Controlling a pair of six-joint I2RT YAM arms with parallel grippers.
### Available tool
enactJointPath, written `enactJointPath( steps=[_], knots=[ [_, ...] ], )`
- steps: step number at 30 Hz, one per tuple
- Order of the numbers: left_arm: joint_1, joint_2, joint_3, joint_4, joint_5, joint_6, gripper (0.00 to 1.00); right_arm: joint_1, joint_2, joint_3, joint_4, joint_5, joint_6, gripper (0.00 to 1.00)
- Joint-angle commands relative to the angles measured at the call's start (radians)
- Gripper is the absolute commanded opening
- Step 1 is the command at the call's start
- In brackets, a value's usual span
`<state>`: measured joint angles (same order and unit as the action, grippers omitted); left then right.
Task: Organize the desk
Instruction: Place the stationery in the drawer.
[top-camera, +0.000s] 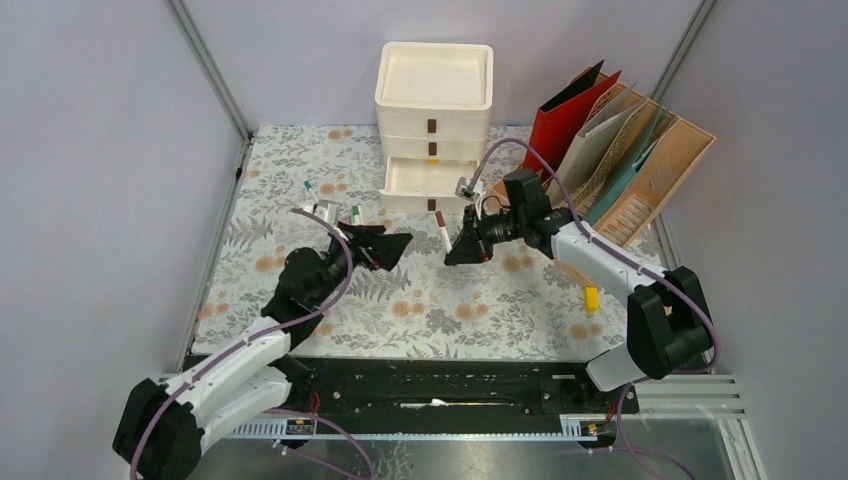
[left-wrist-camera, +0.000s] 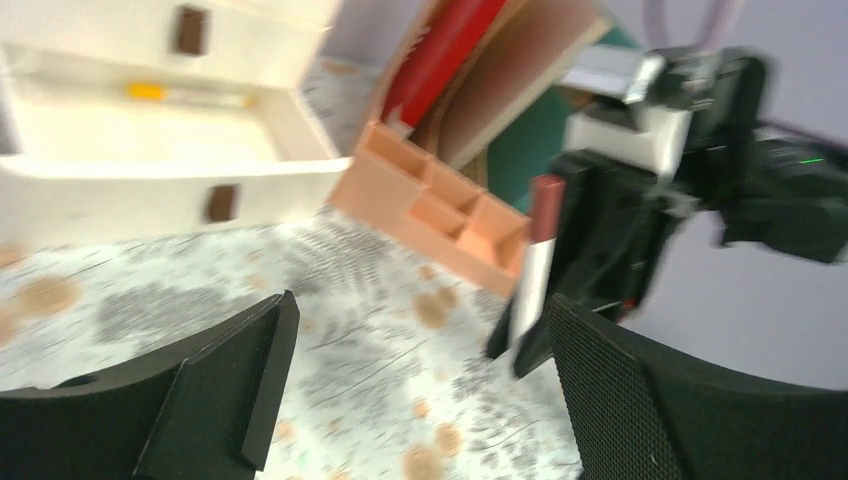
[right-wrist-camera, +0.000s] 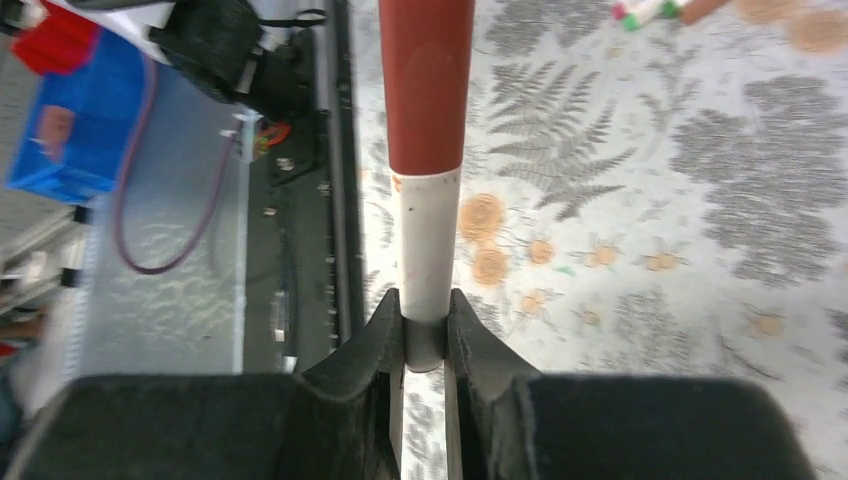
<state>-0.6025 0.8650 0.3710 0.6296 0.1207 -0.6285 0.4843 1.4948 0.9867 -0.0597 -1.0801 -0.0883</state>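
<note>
The desk (top-camera: 440, 310) is covered in a fern-and-flower cloth. My right gripper (top-camera: 462, 248) is shut on a white marker with a dark red cap (top-camera: 442, 230) and holds it above the desk, in front of the white drawer unit (top-camera: 434, 90). In the right wrist view the marker (right-wrist-camera: 425, 150) stands between the shut fingers (right-wrist-camera: 378, 340). My left gripper (top-camera: 385, 248) is open and empty, just left of the marker. In the left wrist view the marker (left-wrist-camera: 535, 260) shows by the right finger (left-wrist-camera: 640, 390). The unit's bottom drawer (top-camera: 425, 180) is open.
A file rack with a red folder (top-camera: 565, 115) and a peach pen holder (left-wrist-camera: 440, 205) stand at the back right. Loose markers (top-camera: 355, 212) and a small white thing (top-camera: 325, 210) lie at the left. A yellow piece (top-camera: 591, 298) lies at the right. A yellow thing (left-wrist-camera: 147, 91) lies in the open drawer.
</note>
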Motion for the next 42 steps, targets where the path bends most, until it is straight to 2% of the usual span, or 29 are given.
enactJointPath(
  steps=[1, 5, 10, 11, 17, 24, 27, 29, 34, 37, 39, 42],
  knots=[
    [0.111, -0.058, 0.088, -0.394, 0.048, 0.12, 0.99, 0.007, -0.001, 0.119, -0.27, 0.21, -0.339, 0.0],
    [0.186, -0.065, 0.099, -0.477, 0.047, 0.135, 0.99, 0.007, 0.069, 0.238, -0.428, 0.317, -0.572, 0.0],
    [0.202, -0.084, 0.089, -0.512, -0.003, 0.136, 0.99, 0.008, 0.175, 0.429, -0.488, 0.519, -0.577, 0.03],
    [0.202, -0.09, 0.087, -0.518, -0.014, 0.136, 0.99, 0.008, 0.195, 0.467, -0.495, 0.544, -0.581, 0.0],
    [0.202, -0.135, 0.08, -0.558, -0.077, 0.14, 0.99, 0.008, 0.334, 0.645, -0.46, 0.728, -0.614, 0.0],
    [0.202, -0.194, 0.072, -0.582, -0.152, 0.146, 0.99, 0.009, 0.501, 0.87, -0.459, 0.882, -0.667, 0.01],
    [0.201, -0.202, 0.069, -0.586, -0.161, 0.145, 0.99, 0.008, 0.567, 0.942, -0.452, 0.934, -0.673, 0.04],
    [0.202, -0.202, 0.068, -0.585, -0.162, 0.144, 0.99, 0.009, 0.612, 0.977, -0.452, 0.963, -0.674, 0.09],
    [0.202, -0.203, 0.064, -0.582, -0.165, 0.139, 0.99, 0.01, 0.654, 1.018, -0.451, 0.992, -0.65, 0.41],
    [0.202, -0.199, 0.059, -0.574, -0.164, 0.137, 0.99, 0.01, 0.649, 1.018, -0.451, 0.982, -0.618, 0.54],
    [0.202, -0.195, 0.059, -0.568, -0.164, 0.135, 0.99, 0.01, 0.636, 1.013, -0.453, 0.965, -0.596, 0.6],
    [0.203, -0.186, 0.059, -0.556, -0.164, 0.132, 0.99, 0.01, 0.595, 0.998, -0.466, 0.915, -0.559, 0.63]
  ],
)
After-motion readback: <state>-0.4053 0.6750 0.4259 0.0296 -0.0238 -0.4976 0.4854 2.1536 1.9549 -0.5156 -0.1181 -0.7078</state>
